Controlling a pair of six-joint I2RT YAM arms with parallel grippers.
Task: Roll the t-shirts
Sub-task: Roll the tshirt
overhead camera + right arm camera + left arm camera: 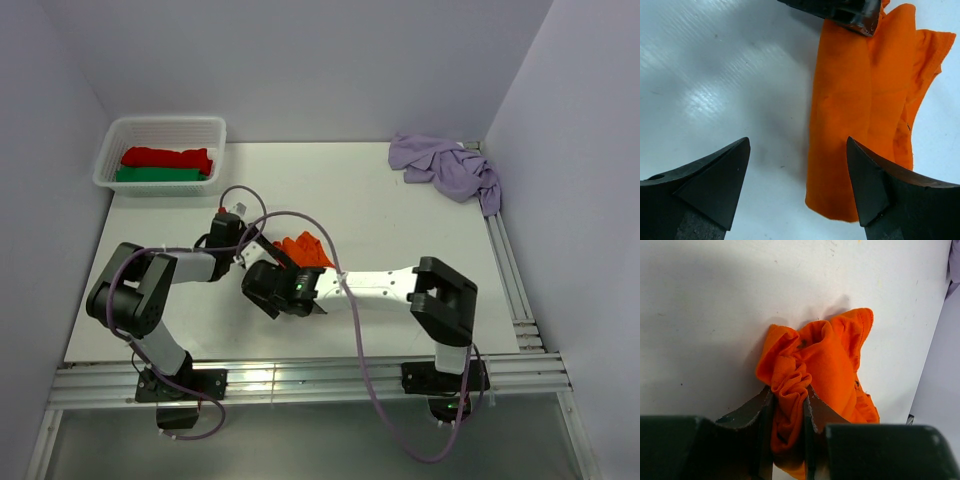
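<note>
We clamp the orange t-shirt (832, 357) in the left claw (789, 389) near the middle of the desk (420, 215), its long axis running ahead of the empty, wide-open right claw (798, 144).

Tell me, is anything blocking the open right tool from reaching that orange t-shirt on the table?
Nothing visible does. The right tool is open right at the orange t-shirt, one finger over the cloth, bare table under the other. The left tool is shut on the shirt's far end.

Robot lab, plain walls (300, 60), rail-framed white table (400, 215)
</note>
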